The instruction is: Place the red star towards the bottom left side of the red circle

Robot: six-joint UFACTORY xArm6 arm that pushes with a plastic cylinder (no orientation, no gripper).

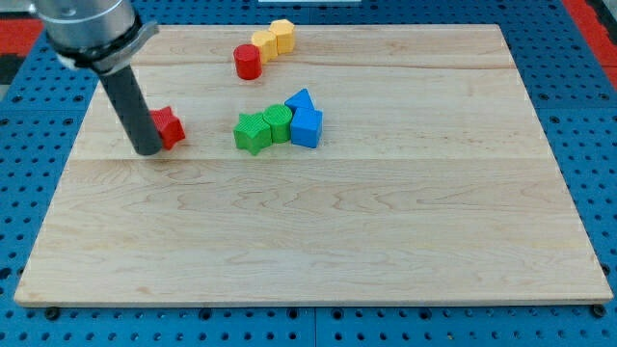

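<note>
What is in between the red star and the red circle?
Nothing: in the camera view, only bare wooden board lies between the red star and the red circle. My tip sits against the star's left side.

The table [318,222] is showing pale wood with fine grain and faint lengthwise seams, lying on a blue base [598,145] dotted with dark holes. On it are sitting a red star [170,126], a red circle [248,61], two yellow blocks [273,39], two green blocks [262,128] and two blue blocks [305,120]. The rod is showing dark grey down to my tip [150,151].
</note>
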